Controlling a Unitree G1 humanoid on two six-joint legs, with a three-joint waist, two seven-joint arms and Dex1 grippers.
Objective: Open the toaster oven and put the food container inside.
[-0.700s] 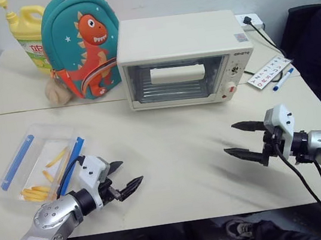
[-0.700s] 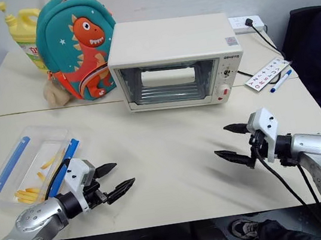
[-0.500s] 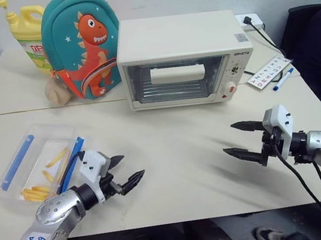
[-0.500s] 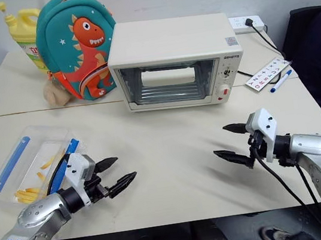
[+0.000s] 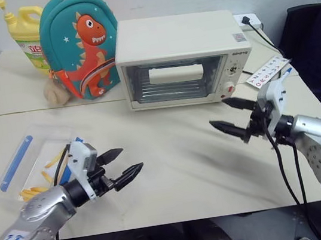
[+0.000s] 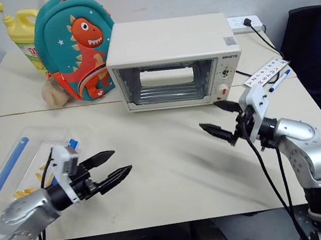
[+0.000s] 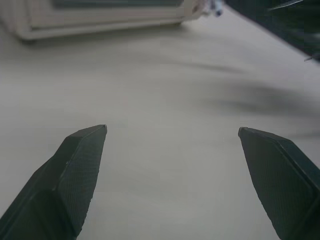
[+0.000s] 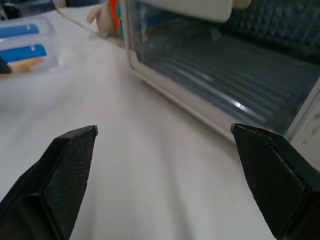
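Observation:
The cream toaster oven (image 5: pixel 183 59) stands at the back middle of the table, its glass door shut and the white bar handle (image 5: pixel 176 73) across the window. The clear food container (image 5: pixel 31 166) with blue clip strips and yellow sticks lies at the front left. My left gripper (image 5: pixel 122 165) hovers open just right of the container, empty. My right gripper (image 5: pixel 227 116) is open and empty, raised a short way in front of the oven's lower right corner. The oven door (image 8: pixel 240 65) looms close in the right wrist view.
A teal dinosaur backpack (image 5: pixel 79 41) and a yellow bottle (image 5: pixel 26 37) stand left of the oven. A card and blue pen (image 5: pixel 269 73) lie at the right, with a power strip (image 5: pixel 247 21) behind. A dark chair stands at the far right.
My right gripper has risen and moved toward the oven's front right. My left gripper lifted slightly, staying beside the container. Both stayed open.

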